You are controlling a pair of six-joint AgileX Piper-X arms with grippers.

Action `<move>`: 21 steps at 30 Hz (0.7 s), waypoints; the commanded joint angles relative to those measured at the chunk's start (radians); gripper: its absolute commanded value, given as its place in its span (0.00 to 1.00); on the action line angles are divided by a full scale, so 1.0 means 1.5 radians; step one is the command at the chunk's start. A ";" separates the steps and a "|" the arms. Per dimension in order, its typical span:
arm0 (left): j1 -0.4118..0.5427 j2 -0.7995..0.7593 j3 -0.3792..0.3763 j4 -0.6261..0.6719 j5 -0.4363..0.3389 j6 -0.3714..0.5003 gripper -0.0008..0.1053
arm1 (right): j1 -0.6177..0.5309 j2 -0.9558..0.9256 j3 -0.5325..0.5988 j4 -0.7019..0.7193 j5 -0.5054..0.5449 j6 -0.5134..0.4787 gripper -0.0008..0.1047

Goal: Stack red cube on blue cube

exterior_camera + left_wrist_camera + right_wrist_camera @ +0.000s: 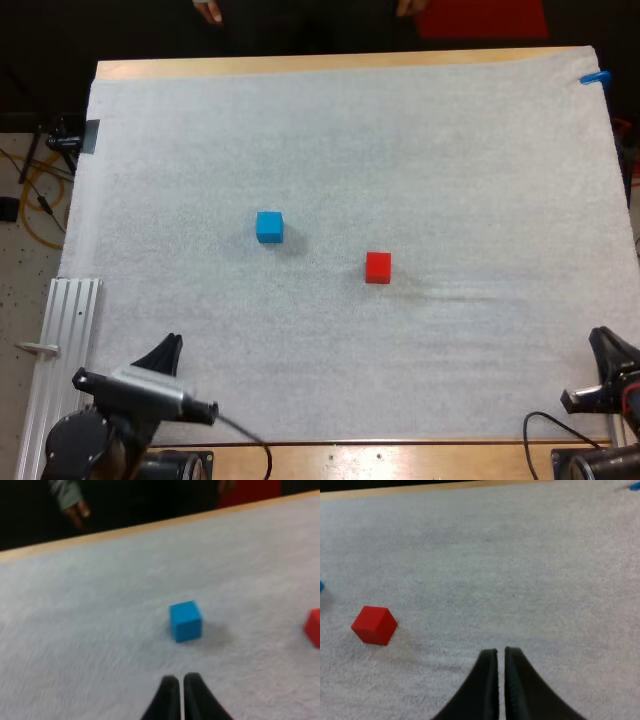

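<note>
- Red cube (378,267) sits on the white mat (450,150), near the middle, a bit toward the right edge.
- Blue cube (269,226) sits apart from it, more to the left and the far edge. The two do not touch.
- Left gripper (177,679) hangs by the mat's near left corner, fingers pressed together with nothing between them.
- Right gripper (500,652) is by the near right corner, fingers pressed together too, holding nothing.
- I think the fingers must spread first. If they come down shut, they could bump the red cube and push it away.
- A grab off to one side could make the cube twist or slip out.
- Let go off-centre, it could tip off the blue cube or knock it.
</note>
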 commanded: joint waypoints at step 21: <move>-0.241 0.224 -0.162 0.116 0.048 0.078 0.01 | 0.000 0.386 -0.222 -0.001 -0.219 -0.225 0.02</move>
